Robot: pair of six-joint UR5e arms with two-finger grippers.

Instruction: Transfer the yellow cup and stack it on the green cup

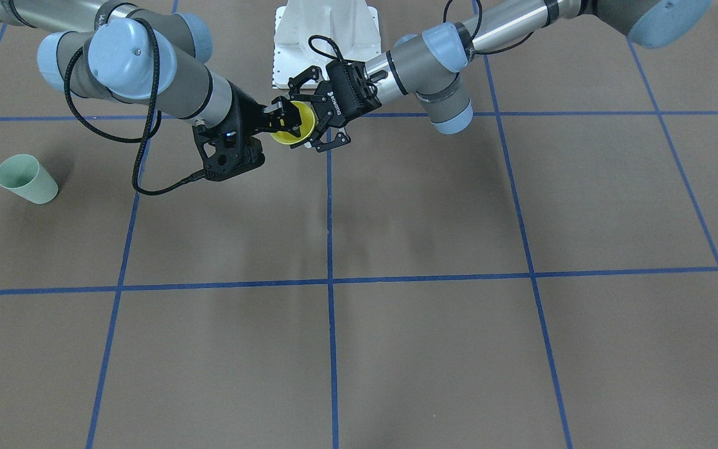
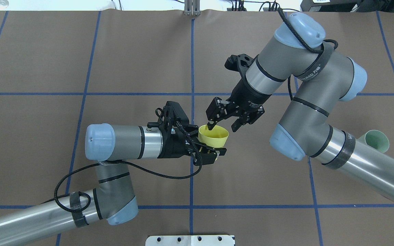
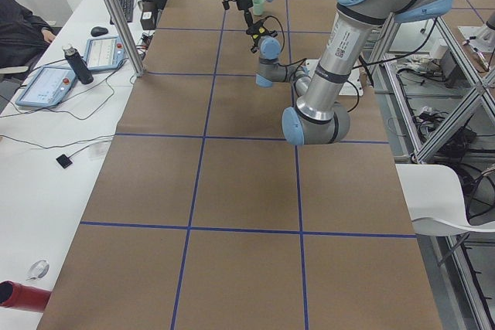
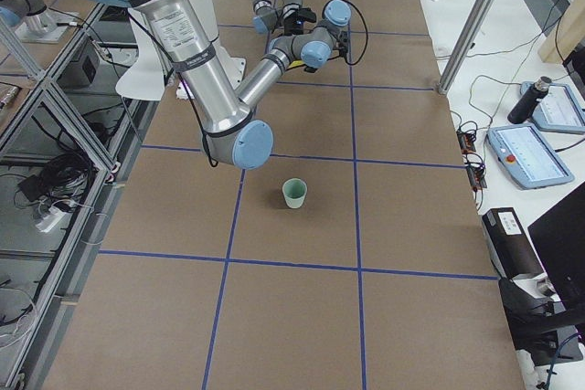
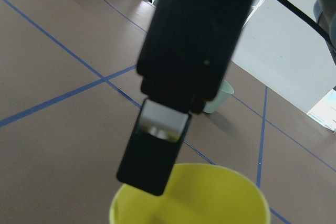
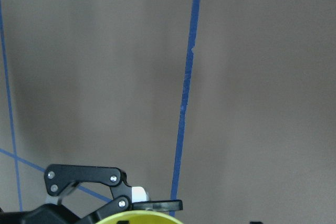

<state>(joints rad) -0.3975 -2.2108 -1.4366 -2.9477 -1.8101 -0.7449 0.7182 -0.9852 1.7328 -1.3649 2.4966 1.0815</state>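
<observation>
Right gripper fingertip inside yellow cup

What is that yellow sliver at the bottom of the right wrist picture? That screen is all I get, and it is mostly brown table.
Observer: That is the rim of the yellow cup. The left gripper grips it around its lower part, up in the air.
Operator: And what is happening right below my camera?
Observer: The right gripper is open, with one finger dipped inside the cup's rim and the other outside it.
Operator: Where is the cup meant to go?
Observer: Onto the green cup, which stands upright on the table, off on the robot's right side, with nothing touching it.
</observation>
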